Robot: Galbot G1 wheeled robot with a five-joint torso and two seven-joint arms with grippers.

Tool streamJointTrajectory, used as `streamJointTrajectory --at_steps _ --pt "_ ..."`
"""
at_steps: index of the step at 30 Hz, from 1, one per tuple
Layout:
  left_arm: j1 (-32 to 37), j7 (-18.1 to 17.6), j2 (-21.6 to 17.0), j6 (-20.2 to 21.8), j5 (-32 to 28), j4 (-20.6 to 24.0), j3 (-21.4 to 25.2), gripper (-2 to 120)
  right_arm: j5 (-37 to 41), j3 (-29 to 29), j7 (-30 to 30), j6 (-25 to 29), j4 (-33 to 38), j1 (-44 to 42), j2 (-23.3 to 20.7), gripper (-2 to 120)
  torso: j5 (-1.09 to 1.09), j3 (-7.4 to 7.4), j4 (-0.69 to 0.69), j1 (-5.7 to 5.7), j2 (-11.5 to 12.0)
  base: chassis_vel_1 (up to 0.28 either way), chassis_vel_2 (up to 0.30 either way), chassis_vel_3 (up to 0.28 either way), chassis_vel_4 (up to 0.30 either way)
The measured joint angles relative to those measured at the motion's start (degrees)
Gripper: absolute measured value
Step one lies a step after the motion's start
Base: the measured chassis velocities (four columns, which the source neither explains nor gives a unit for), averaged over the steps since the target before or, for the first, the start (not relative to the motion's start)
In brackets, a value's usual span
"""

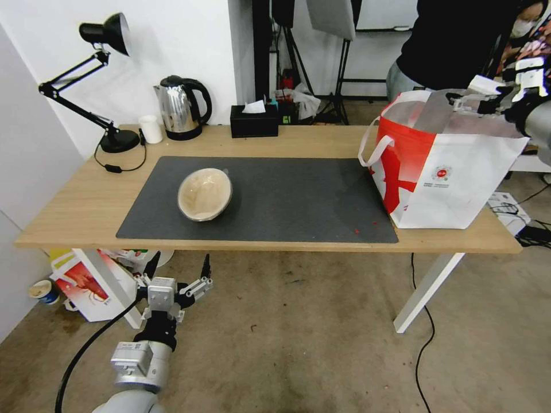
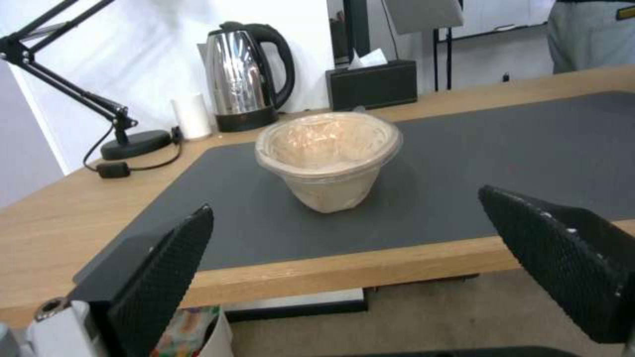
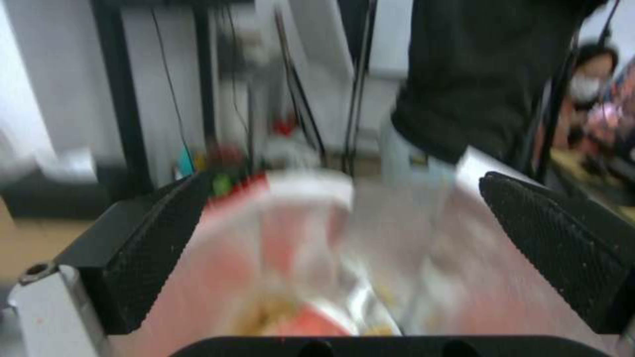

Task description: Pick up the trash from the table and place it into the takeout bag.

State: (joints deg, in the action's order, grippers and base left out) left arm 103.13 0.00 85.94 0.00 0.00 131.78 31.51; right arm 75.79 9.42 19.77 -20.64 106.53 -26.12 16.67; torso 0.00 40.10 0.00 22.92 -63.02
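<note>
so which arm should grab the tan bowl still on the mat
Left, probably. The left gripper hangs open just in front of the table edge, facing the tan paper bowl on its side of the mat. The right gripper is open over the takeout bag at the far end.

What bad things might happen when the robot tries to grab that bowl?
The tan paper bowl stands upright on the mat, but it might tip or slide when the open left gripper, now below the table edge, closes on it. The takeout bag sits near the table's end; the open right gripper above it might nudge it off.
</note>
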Motion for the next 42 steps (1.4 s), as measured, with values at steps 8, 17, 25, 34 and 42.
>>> streamJointTrajectory --at_steps 8,17,25,34,42 --pt "0.0 0.0 0.0 0.0 0.0 0.0 0.0 100 -3.03 11.85 2.22 10.5 7.04 -10.81 3.37 100 0.01 0.0 0.0 0.0 0.0 0.0 0.0 0.0 0.0" --pt "0.0 0.0 0.0 0.0 0.0 0.0 0.0 100 -17.49 16.93 10.71 27.15 24.16 -26.51 11.18 100 -0.01 -0.01 0.0 -0.01 0.0 0.0 0.0 0.0 0.0" --pt "0.0 -0.01 -0.01 0.0 0.0 0.0 0.0 100 -35.3 16.22 11.2 33.62 29.79 -39.73 19.78 100 0.0 0.0 0.0 0.0 0.0 0.0 0.0 0.0 0.0" --pt "0.0 0.0 0.0 0.0 0.0 0.0 0.0 100 -50.5 15.55 12.64 38.32 35.1 -51.92 26.97 100 0.0 -0.01 -0.01 -0.01 0.0 0.0 0.0 0.0 0.0" --pt "0.0 0.0 0.0 0.0 0.0 0.0 0.0 100 -60.3 14.14 14.94 40.24 35.55 -57.21 30.42 100 0.01 0.0 0.0 0.0 0.0 0.0 0.0 0.0 0.0"
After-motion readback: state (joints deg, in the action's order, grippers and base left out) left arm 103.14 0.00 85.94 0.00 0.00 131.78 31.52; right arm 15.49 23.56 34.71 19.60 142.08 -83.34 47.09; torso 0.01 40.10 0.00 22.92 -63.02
